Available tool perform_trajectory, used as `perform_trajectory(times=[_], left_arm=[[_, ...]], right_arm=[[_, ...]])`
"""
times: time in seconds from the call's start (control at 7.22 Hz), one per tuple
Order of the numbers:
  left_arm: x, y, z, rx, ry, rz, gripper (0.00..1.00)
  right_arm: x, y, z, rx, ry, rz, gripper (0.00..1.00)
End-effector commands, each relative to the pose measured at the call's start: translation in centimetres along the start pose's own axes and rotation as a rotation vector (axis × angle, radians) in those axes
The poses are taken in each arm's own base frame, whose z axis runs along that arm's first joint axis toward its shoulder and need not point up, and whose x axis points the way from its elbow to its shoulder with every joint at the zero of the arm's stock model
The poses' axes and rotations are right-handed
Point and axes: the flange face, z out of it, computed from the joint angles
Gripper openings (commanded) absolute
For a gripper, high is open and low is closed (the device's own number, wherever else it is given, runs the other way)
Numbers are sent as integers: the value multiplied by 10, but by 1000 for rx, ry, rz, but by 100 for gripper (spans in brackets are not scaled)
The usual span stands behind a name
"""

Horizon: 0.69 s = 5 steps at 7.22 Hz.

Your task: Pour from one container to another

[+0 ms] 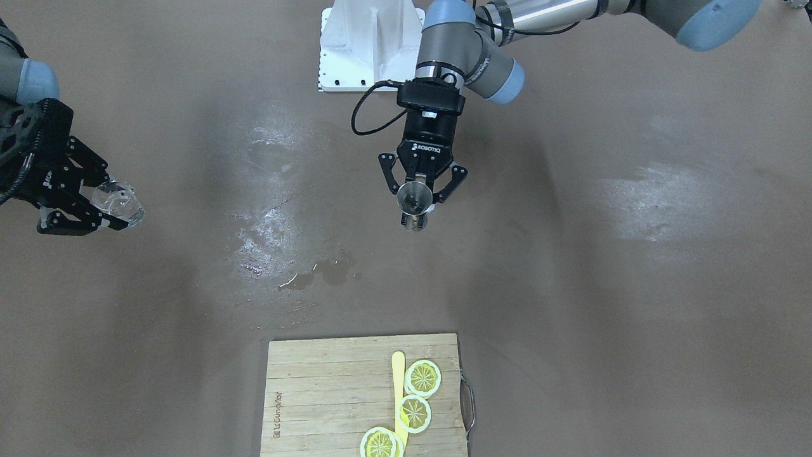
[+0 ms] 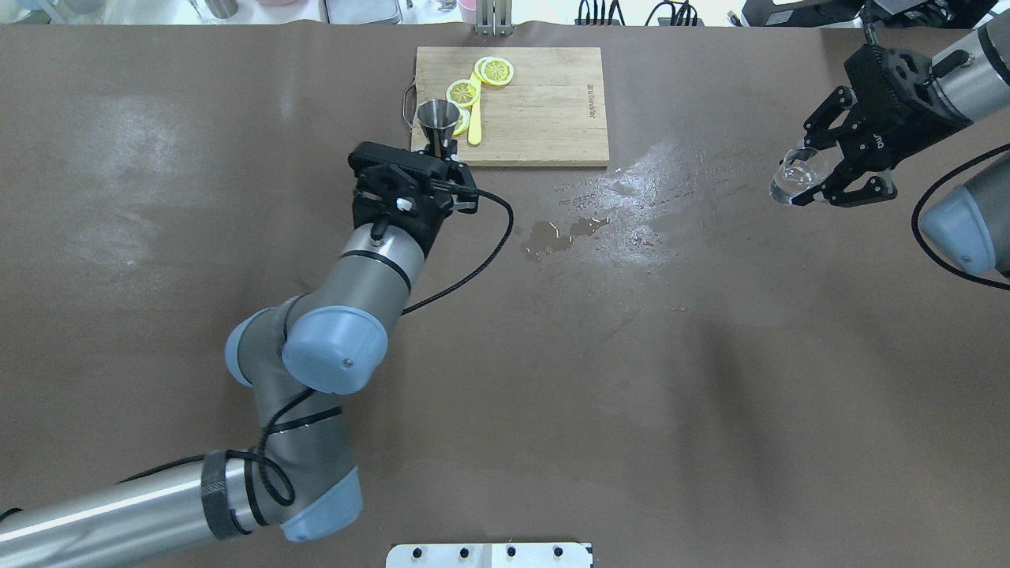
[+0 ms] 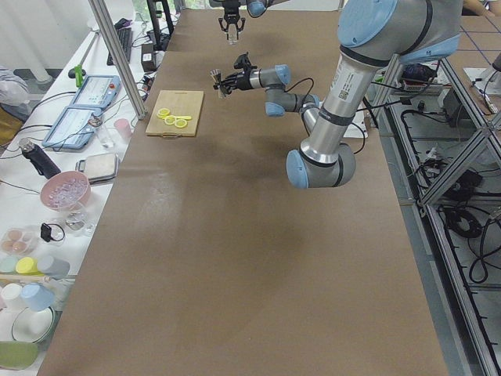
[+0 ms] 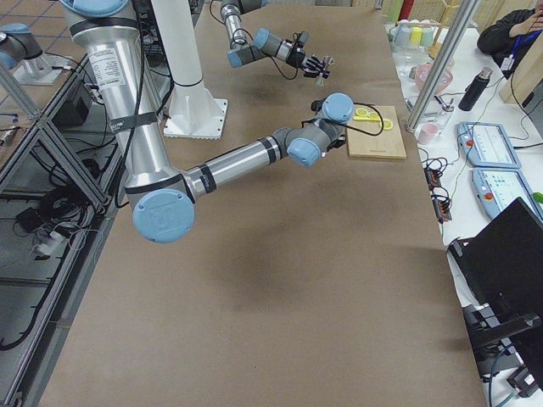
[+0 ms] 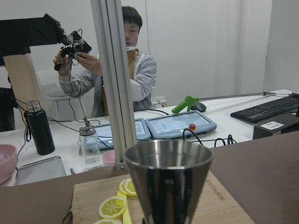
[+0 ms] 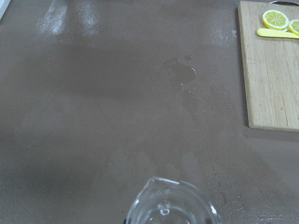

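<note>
While both arms are loaded, the two vessels sit well apart over the table [image 1: 634, 317].

Left gripper [image 1: 415, 208]: fingers closed partway onto the jigger [image 1: 412, 197], clamping from both sides at the lower cone and waist. The wide upper cone stands clear above the fingertips. The left wrist view shows the jigger [image 5: 168, 182] upright with its mouth up. From the front, the open mouth faces the camera and the lower cone pokes out just past the fingers. The side view puts it off the table surface, mid-table on the robot's side of the cutting board [image 1: 330, 393]. I can't tell if there's anything inside it.

Right gripper [image 1: 104, 204]: fingers closed partway around the glass cup [image 1: 120, 202], one finger on each side of the wall, and the cup sticks out a bit past the fingertips. The right wrist view catches only the rim and pouring lip of the cup [image 6: 173, 205] at the bottom edge, with bare table beneath. It's out toward the robot's right end of the table. Whether it's tilted, and how full it is, aren't readable.

Between them, a wet patch [image 1: 320, 273] lies on the table, closer to the jigger. The board carries lemon slices [image 1: 423, 377] and a yellow stick [image 1: 398, 374], untouched by either gripper.
</note>
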Motion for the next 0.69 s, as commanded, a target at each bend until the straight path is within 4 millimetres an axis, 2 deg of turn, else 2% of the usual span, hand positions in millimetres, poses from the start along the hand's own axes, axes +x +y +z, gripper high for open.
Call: perform_trajectory(times=[0.0,0.14,0.28,0.42,0.55], left_arm=[[-90,2,-3,-10,22,-16,0],[-131,22,-12,3,22,-23,0],[-184,46,-27,9,13,-23,0],[-232,71,-49,16,22,-31,0],[-268,87,-68,9,17,-24,0]], right_arm=[[4,51,23,34,3,-43,0],[5,77,35,49,5,-65,0],[5,96,44,61,-1,-75,0],[6,112,53,73,-25,-64,0],[7,123,60,77,-33,-64,0]])
